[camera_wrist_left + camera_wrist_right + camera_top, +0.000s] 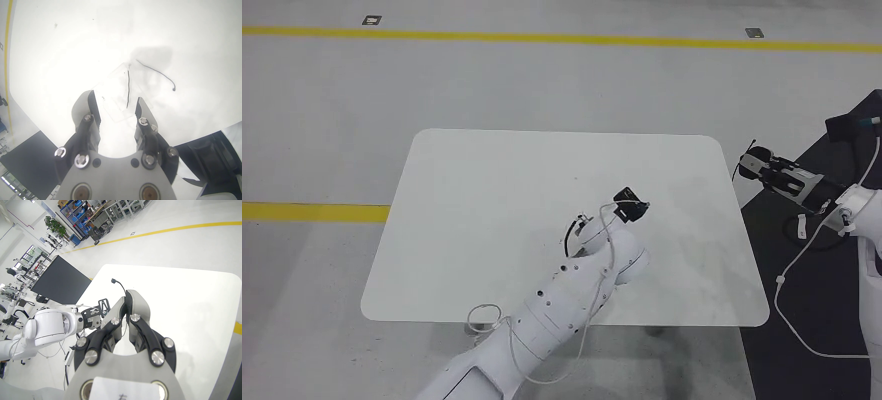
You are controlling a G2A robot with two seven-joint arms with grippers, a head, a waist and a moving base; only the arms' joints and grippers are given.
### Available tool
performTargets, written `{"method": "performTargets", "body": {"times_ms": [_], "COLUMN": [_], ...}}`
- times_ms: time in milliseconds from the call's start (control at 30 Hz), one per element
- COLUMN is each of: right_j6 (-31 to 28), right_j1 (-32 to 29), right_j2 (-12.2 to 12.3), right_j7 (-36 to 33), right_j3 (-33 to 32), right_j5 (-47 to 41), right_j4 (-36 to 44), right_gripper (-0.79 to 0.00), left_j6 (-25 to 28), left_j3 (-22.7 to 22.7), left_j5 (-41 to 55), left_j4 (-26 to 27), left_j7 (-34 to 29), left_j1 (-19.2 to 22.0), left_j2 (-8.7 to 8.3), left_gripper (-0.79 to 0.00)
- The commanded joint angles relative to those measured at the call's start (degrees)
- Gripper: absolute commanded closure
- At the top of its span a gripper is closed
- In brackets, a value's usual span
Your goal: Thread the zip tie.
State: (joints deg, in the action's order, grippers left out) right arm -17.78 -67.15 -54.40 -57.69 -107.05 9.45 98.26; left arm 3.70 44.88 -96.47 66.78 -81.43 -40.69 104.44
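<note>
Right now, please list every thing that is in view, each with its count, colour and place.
table: one, white, rounded corners.
clear plastic piece: one, transparent, on the table just ahead of the left gripper.
black strips: two, thin, one curved on the table with a small head, one straight at the clear plastic piece; joined or not, I cannot tell.
zip tie: one, black, clamped in the right gripper, head end free.
floor lines: two, yellow, beyond and beside the table.
dark panel: one, black, beside the table.
left gripper: one, grey and black, open, above the table.
right gripper: one, grey and black, shut on the zip tie, off the table's edge.
</note>
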Motion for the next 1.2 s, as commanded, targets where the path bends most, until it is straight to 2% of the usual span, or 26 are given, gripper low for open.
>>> {"method": "performTargets", "body": {"times_ms": [0,133,167,200,467,567,667,733,800,833,1167], "right_j6": [0.0,0.0,0.0,0.0,0.0,0.0,0.0,0.0,0.0,0.0,0.0], "right_j1": [0.0,0.0,0.0,0.0,0.0,0.0,0.0,0.0,0.0,0.0,0.0], "right_j2": [0.0,0.0,0.0,0.0,0.0,0.0,0.0,0.0,0.0,0.0,0.0], "right_j7": [0.0,0.0,0.0,0.0,0.0,0.0,0.0,0.0,0.0,0.0,0.0], "right_j3": [0.0,0.0,0.0,0.0,0.0,0.0,0.0,0.0,0.0,0.0,0.0], "right_j5": [0.0,0.0,0.0,0.0,0.0,0.0,0.0,0.0,0.0,0.0,0.0], "right_j4": [0.0,0.0,0.0,0.0,0.0,0.0,0.0,0.0,0.0,0.0,0.0], "right_gripper": [0.0,0.0,0.0,0.0,0.0,0.0,0.0,0.0,0.0,0.0,0.0], "left_j6": [-0.5,-0.7,-0.2,1.9,2.7,3.6,0.1,-1.4,-7.4,-8.3,-7.4], "left_j3": [1.0,3.3,4.0,4.7,4.6,4.0,4.0,3.7,4.4,4.8,5.1], "left_j5": [-0.8,0.1,1.8,4.7,5.8,9.8,14.0,15.8,15.3,16.9,19.3], "left_j4": [1.9,5.9,7.1,8.4,8.7,12.7,15.5,15.6,15.2,14.6,13.3], "left_j7": [-0.2,0.4,0.7,0.3,1.3,3.8,6.8,9.4,13.8,15.3,15.8], "left_j1": [-1.3,-3.8,-4.6,-5.4,-6.0,-8.3,-10.1,-10.5,-10.9,-11.1,-11.6], "left_j2": [-0.32,-0.76,-0.83,-0.9,-0.87,-0.7,-0.24,0.06,0.33,0.47,0.52], "left_gripper": [-0.391,-0.403,-0.56,-0.785,-0.785,-0.785,-0.785,-0.785,-0.785,-0.785,-0.785]}}
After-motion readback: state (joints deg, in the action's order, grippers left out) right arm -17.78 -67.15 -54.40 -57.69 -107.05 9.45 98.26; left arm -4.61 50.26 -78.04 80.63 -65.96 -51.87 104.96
